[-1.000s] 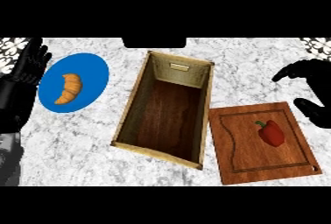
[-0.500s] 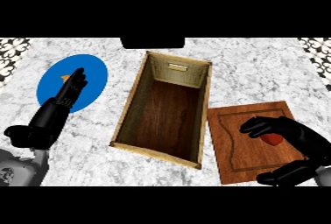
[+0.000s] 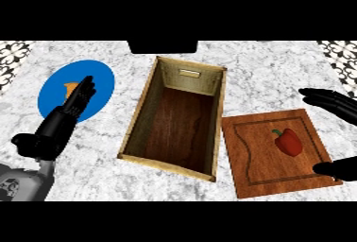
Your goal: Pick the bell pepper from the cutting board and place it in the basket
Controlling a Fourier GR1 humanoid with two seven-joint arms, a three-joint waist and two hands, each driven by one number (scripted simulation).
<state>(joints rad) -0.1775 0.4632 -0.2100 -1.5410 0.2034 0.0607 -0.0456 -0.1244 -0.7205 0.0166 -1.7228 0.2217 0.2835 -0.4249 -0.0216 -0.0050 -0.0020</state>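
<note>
Where our right hand (image 3: 333,105) covered the bell pepper (image 3: 289,142) moments ago, its fingers now spread empty at frame right; grasp pending.

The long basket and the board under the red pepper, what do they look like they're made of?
The long open-topped basket looks like pale woven walls round a dark, glossy wood-grain floor. The reddish-brown cutting board looks like polished wood, grain showing, with a groove round its edge. The red bell pepper lies on it.
</note>
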